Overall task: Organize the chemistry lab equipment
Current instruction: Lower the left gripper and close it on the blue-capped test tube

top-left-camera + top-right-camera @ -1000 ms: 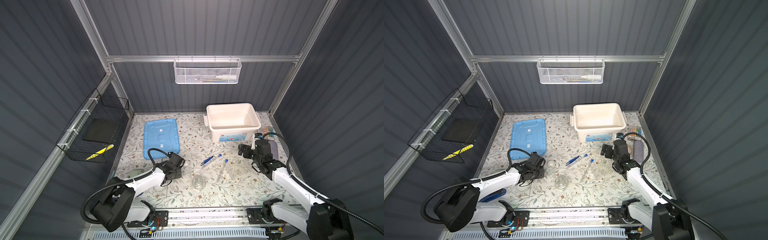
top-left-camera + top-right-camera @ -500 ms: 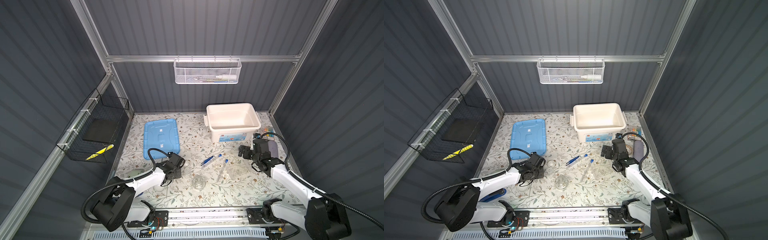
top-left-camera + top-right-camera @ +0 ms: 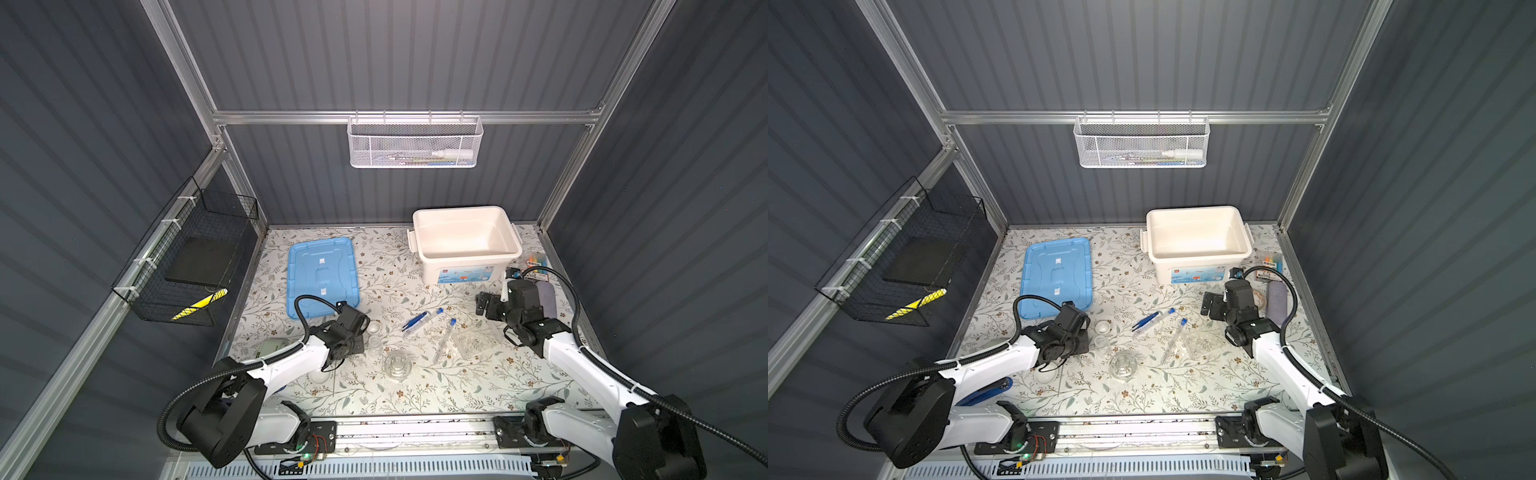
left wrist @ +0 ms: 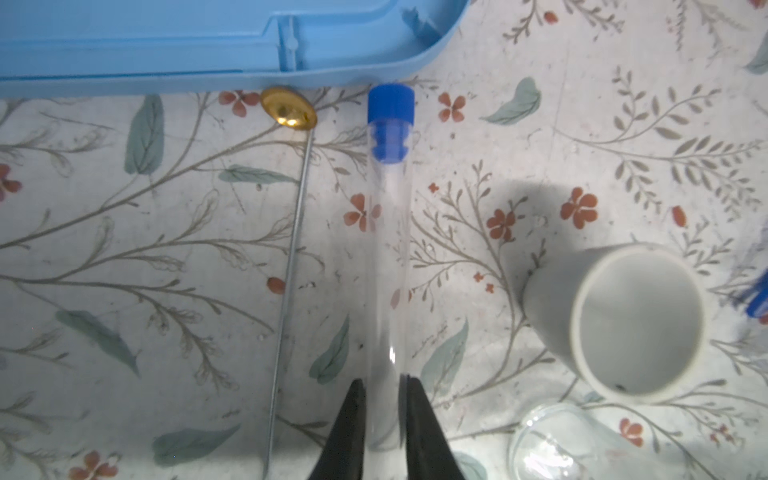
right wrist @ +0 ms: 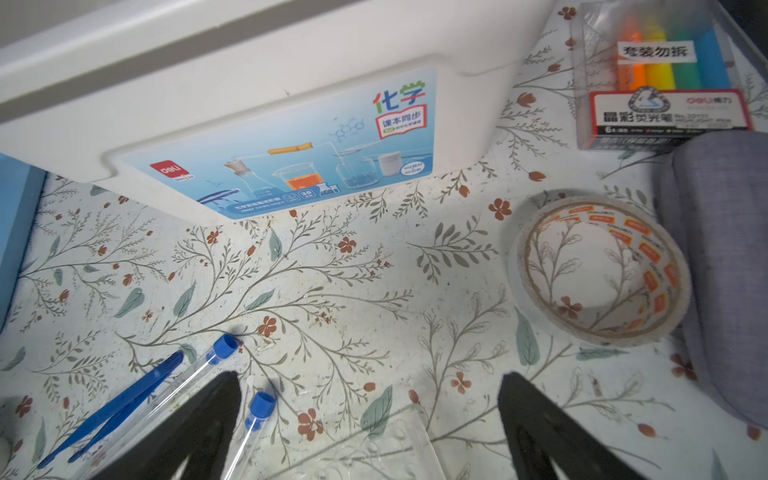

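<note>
Now the left jaws have narrowed until their black tips press either side of the slim clear blue-capped test tube [image 4: 386,249], near its closed end. As far as the left wrist view shows this is a grasp, though the tube appears to lie flat on the floral-patterned table [image 3: 415,395]. Just beside it, not touching, runs the thin metal rod with a brass disc tip [image 4: 291,266], and both heads sit close under the edge of the light-blue plastic lid [image 4: 208,41]. On the tube's other side stand a small white cup-shaped dish [image 4: 623,324] and a piece of clear glassware [image 4: 582,440]. The right jaws have hardly shifted — spread wide, holding nothing, they hang over bare table between the blue plastic tweezers [image 5: 112,411] and a roll of clear tape [image 5: 598,270]. The pick is not yet secured; what remains is a firm grip, the lift and the carry to the open white plastic box [image 3: 469,266], where nothing shows inside. A smooth round tube held at one end could swing or slip.
</note>
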You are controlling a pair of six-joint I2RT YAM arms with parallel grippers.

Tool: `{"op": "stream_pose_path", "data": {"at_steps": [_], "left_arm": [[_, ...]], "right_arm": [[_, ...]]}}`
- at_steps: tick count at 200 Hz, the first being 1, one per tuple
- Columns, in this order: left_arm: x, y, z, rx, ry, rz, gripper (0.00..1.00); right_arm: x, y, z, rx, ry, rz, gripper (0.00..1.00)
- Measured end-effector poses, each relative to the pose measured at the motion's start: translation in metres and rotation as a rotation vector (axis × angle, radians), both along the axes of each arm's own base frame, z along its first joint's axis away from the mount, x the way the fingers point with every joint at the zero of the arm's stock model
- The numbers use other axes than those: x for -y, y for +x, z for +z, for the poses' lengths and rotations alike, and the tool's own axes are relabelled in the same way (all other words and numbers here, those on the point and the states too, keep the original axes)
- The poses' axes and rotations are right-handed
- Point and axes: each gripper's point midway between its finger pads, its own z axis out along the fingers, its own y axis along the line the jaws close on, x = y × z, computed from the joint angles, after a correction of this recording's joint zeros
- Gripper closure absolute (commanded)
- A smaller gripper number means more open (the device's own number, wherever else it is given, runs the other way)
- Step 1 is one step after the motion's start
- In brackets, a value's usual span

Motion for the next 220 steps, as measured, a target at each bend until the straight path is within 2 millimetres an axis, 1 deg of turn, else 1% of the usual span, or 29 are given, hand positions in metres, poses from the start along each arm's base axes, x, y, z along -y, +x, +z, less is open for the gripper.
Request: {"op": "stream_pose_path", "data": {"at_steps": [42, 71, 90, 120, 152, 180, 199, 220], "left_arm": [[0.004, 0.005, 0.016, 0.055, -0.036, -0.007, 0.8], [0.005, 0.007, 0.026, 0.085, -0.049, -0.02, 0.8], [0.007, 0.01, 0.036, 0.113, -0.059, -0.032, 0.8], [0.014, 0.02, 0.057, 0.17, -0.072, -0.062, 0.79], [0.021, 0.029, 0.071, 0.216, -0.072, -0.101, 0.79], [0.036, 0.044, 0.084, 0.255, -0.086, -0.145, 0.79], [0.042, 0.051, 0.084, 0.255, -0.073, -0.166, 0.8], [0.042, 0.053, 0.074, 0.227, -0.045, -0.177, 0.77]], "right_arm": [[-0.014, 0.001, 0.004, 0.011, 0.054, 0.058, 0.13], [-0.025, 0.001, 0.007, 0.023, 0.095, 0.1, 0.14], [-0.029, 0.001, 0.008, 0.025, 0.114, 0.118, 0.15], [-0.035, 0.0, 0.01, 0.03, 0.142, 0.135, 0.16], [-0.047, 0.0, 0.014, 0.038, 0.18, 0.175, 0.19], [-0.057, 0.0, 0.014, 0.036, 0.212, 0.206, 0.19], [-0.061, 0.001, 0.005, 0.006, 0.216, 0.213, 0.19], [-0.062, -0.001, -0.004, -0.023, 0.213, 0.212, 0.19]]}}
